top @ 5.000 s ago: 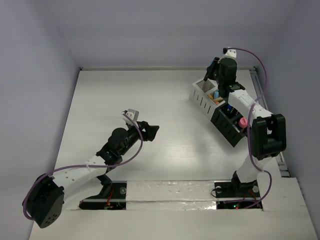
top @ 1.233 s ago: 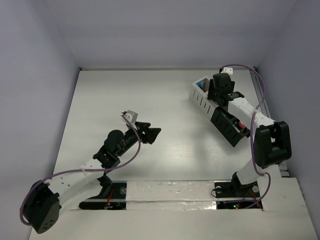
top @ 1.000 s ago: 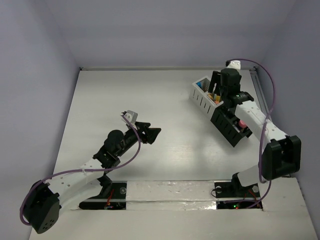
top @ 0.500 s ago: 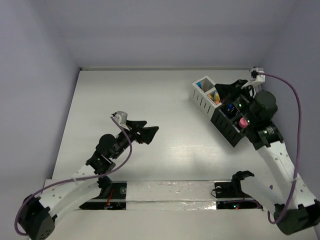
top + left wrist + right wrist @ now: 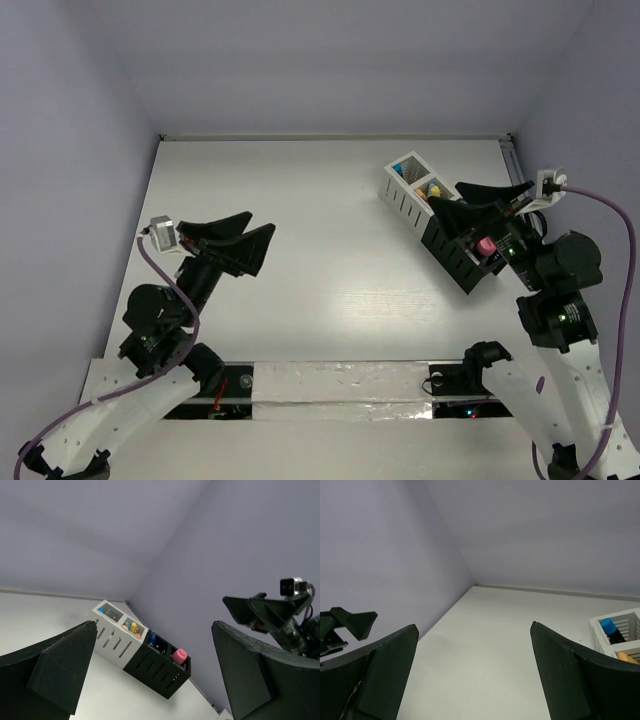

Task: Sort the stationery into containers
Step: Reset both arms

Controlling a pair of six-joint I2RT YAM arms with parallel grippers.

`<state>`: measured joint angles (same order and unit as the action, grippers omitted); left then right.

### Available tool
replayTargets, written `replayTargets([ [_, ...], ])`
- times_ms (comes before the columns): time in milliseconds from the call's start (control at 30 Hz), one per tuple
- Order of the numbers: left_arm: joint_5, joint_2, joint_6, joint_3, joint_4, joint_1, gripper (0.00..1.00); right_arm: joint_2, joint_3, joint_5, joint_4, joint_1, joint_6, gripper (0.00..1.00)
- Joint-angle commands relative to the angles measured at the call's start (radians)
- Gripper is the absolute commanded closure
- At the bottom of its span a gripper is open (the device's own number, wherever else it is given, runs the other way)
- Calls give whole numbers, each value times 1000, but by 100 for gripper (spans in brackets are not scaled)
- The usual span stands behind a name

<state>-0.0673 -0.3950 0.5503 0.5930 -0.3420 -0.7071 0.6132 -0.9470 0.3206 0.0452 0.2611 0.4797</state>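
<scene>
Gaping empty: L gripper [image 5: 258,224], R gripper [image 5: 447,195]; stationery [image 5: 484,245] in containers [image 5: 404,206]

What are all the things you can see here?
table: one, white, under everything
walls: three, pale purple, left, back and right
white boxes: two, white, far right, joined
black boxes: number unclear, black, joined to the white ones
blue-capped marker: one, blue cap, end white box
orange and yellow pieces: number unclear, second white box
blue-capped item: one, first black box
pink cylinder: one, pink, end black box
left gripper: one, black, open, raised over the table
right gripper: one, black, open, above the boxes
</scene>
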Motion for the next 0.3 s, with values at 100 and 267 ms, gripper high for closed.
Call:
replayTargets([
  [100, -114, 39, -38, 67, 135, -6, 1, -12, 25, 35, -24, -2, 8, 0],
  [267, -140, 42, -90, 126, 241, -6, 1, 13, 1, 37, -5, -2, 7, 0],
])
